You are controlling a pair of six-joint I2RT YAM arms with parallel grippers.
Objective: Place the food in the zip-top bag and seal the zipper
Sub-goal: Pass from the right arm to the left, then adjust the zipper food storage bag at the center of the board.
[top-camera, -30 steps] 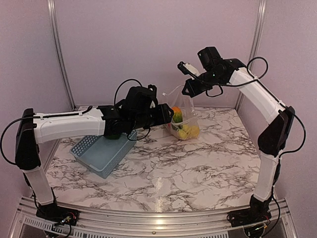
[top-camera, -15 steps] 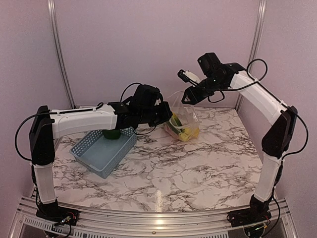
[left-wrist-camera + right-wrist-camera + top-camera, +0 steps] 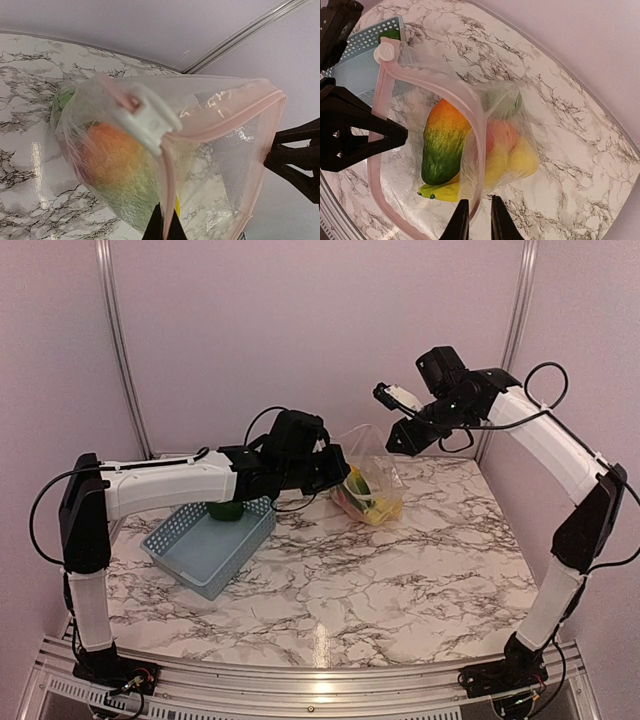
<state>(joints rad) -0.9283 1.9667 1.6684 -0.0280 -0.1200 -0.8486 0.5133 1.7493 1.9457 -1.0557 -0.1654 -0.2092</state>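
BAG: large clear crinkly zip-top bag [image 3: 368, 475] of glossy toy fruits [image 3: 442, 145], far centre on marble table [image 3: 400, 570], mouth gaping | LEFT: left gripper [image 3: 165, 227] clamped on pinkish zipper strip [image 3: 481, 150] | RIGHT: right gripper [image 3: 476, 220] slightly parted astride that strip, no firm pinch visible | RISK: strip may slip free, mouth sags, fruits spill.

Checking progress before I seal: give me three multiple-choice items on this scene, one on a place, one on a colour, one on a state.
1. Where is the green fruit that lies outside the zip-top bag? A on a plate; B in the basket; C in a cup.
2. What colour is the zipper? A blue; B pinkish; C black.
3. How is the bag's mouth? A wide open; B zipped shut; C knotted.

Answers: B, it sits inside the blue slotted basket; B, the strip reads pale pink in both wrist views; A, the rim forms an open loop, with the left tool pinching it.
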